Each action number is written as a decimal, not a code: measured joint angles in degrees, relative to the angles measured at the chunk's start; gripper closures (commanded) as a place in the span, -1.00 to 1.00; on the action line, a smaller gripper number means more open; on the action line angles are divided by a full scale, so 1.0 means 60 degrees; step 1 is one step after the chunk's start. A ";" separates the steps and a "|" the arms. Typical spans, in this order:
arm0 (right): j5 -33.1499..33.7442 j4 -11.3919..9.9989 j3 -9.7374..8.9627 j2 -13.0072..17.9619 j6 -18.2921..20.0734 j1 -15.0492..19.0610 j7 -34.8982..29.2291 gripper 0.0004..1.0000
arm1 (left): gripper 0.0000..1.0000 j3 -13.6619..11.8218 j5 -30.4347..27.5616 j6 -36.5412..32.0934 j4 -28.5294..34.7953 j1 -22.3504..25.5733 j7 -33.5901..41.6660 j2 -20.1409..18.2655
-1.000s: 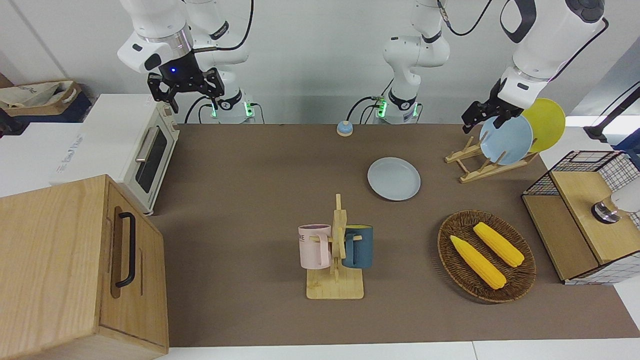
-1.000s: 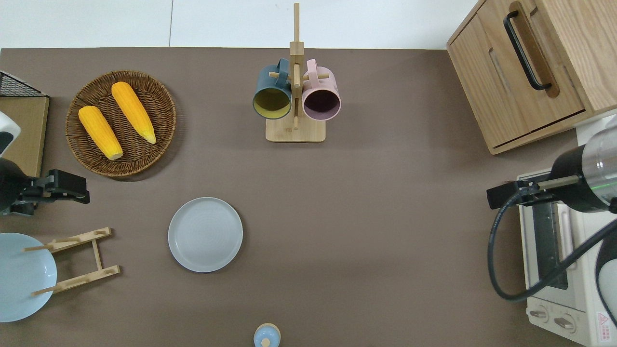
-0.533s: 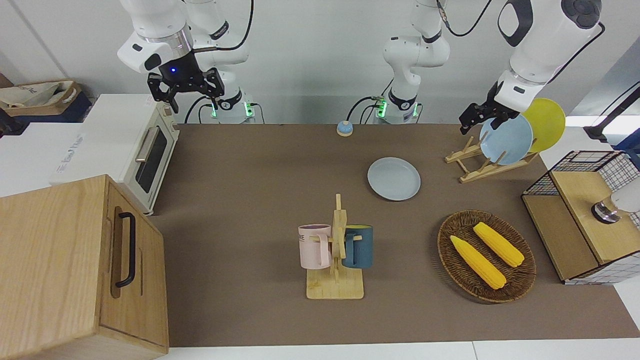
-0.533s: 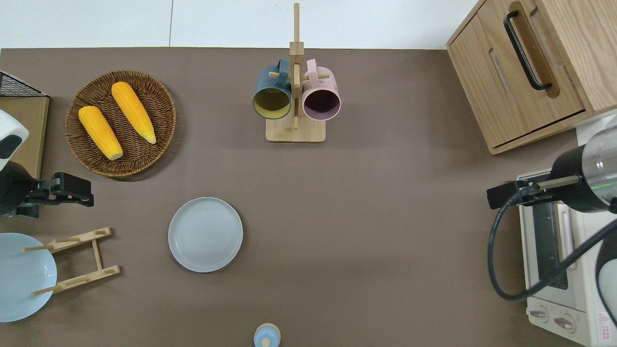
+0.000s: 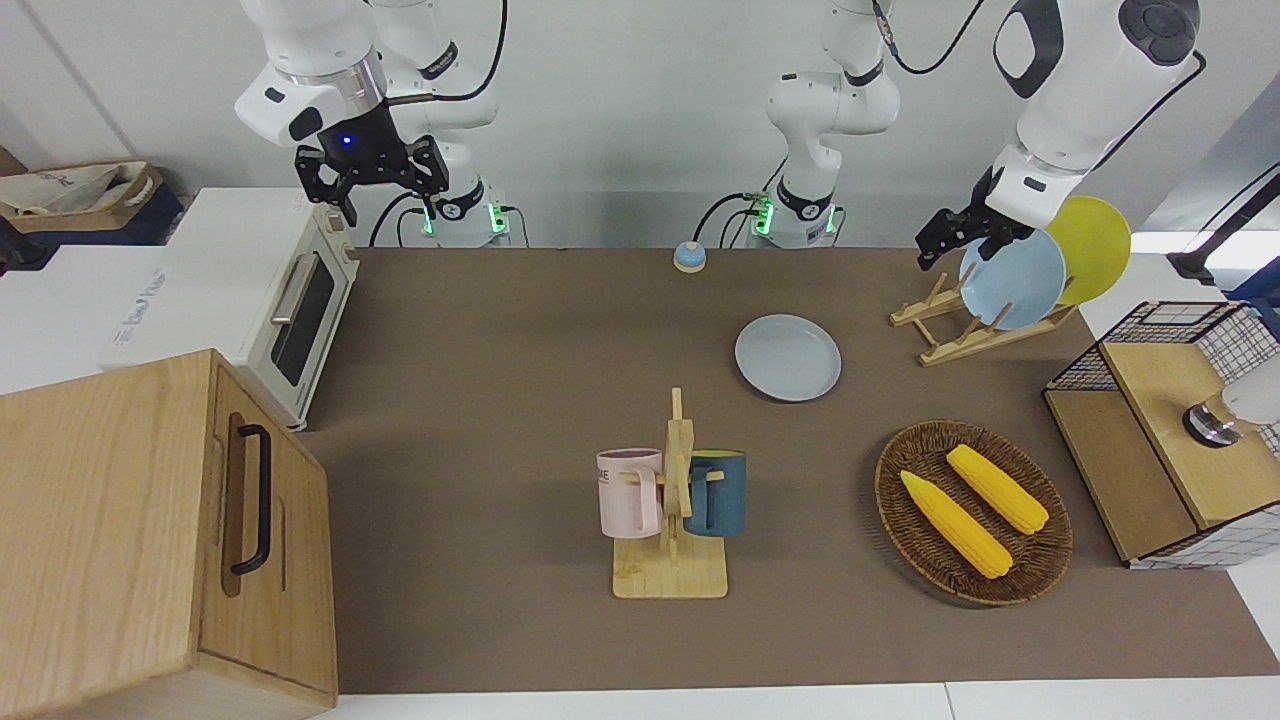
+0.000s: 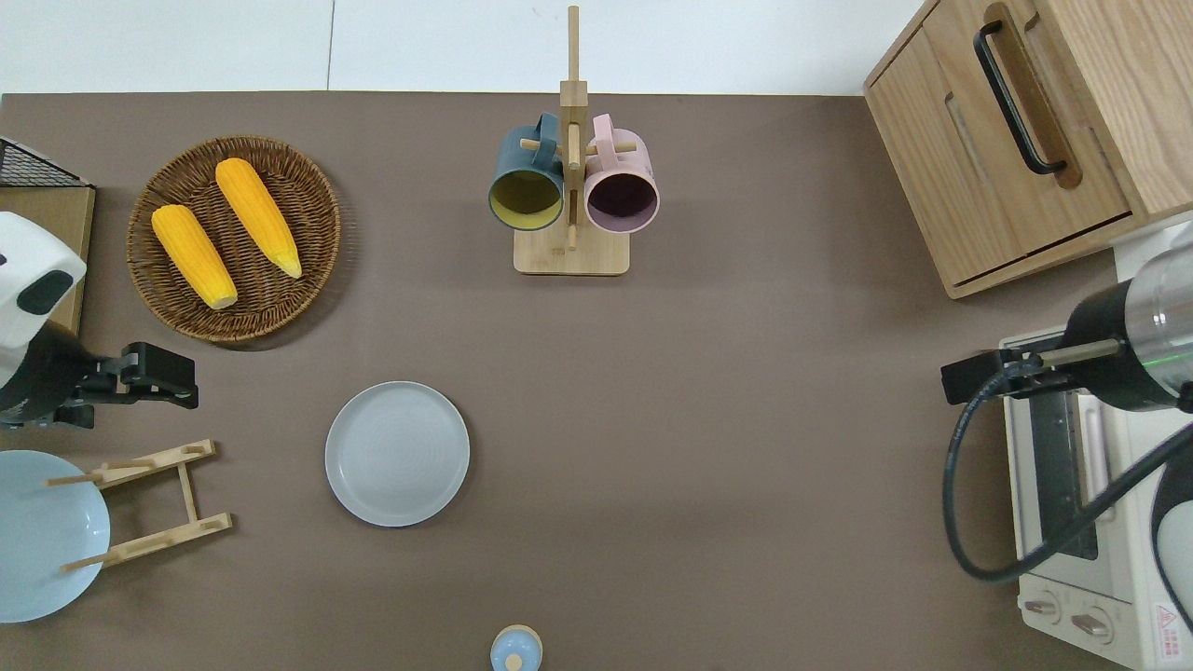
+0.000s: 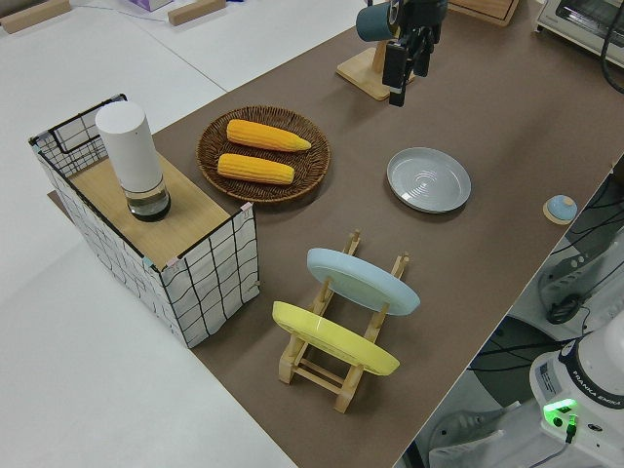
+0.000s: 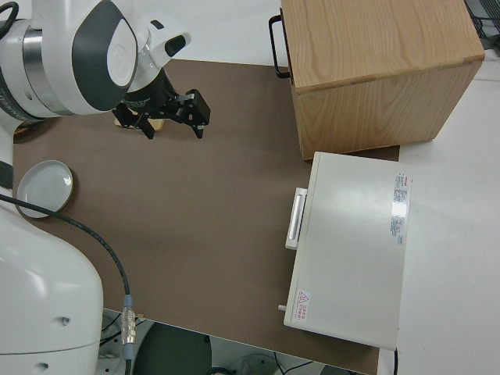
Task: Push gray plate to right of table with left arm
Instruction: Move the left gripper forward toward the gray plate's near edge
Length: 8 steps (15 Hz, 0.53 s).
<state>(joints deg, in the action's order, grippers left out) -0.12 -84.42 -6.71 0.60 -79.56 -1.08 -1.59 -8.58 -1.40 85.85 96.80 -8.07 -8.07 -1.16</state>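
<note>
The gray plate (image 5: 788,357) lies flat on the brown table (image 5: 500,400), in its half toward the left arm's end; it also shows in the overhead view (image 6: 397,454) and the left side view (image 7: 429,179). My left gripper (image 5: 950,248) is open and empty in the air. In the overhead view my left gripper (image 6: 186,384) is over bare table between the corn basket and the dish rack, apart from the plate and toward the left arm's end from it. My right gripper (image 5: 375,190) is open and parked.
A wooden dish rack (image 5: 960,325) holds a sky-blue plate (image 5: 1015,280) and a yellow plate (image 5: 1095,245). A wicker basket (image 5: 975,515) holds two corn cobs. A mug tree (image 5: 672,500), a small bell (image 5: 689,257), a toaster oven (image 5: 290,310), a wooden cabinet (image 5: 150,530) and a wire shelf (image 5: 1170,430) stand around.
My left gripper has moved a little toward the gray plate and slightly nearer to the robots. The plate and the right arm have not moved.
</note>
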 measured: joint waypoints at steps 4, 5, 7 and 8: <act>0.0000 0.0000 0.0000 0.0000 0.0000 0.0000 0.0000 -0.97 | -1.00 0.0140 -0.0001 0.0496 0.0579 -0.0010 0.0000 -0.0007; 0.0000 0.0000 0.0000 0.0000 0.0000 0.0000 0.0000 -0.97 | -1.00 0.0162 -0.0001 0.0676 0.0776 -0.0012 -0.0001 -0.0017; 0.0000 0.0000 0.0000 0.0000 0.0000 0.0000 0.0000 -0.97 | -1.00 0.0232 -0.0003 0.1088 0.1197 -0.0016 -0.0010 -0.0050; 0.0000 0.0000 0.0000 0.0000 0.0000 0.0000 0.0000 -0.97 | -1.00 0.0280 -0.0003 0.1334 0.1432 -0.0018 -0.0030 -0.0080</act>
<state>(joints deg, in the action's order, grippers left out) -0.12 -84.42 -6.71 0.61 -79.56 -1.08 -1.59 -6.89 -1.42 93.85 105.39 -8.17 -8.25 -1.65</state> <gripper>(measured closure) 0.013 0.000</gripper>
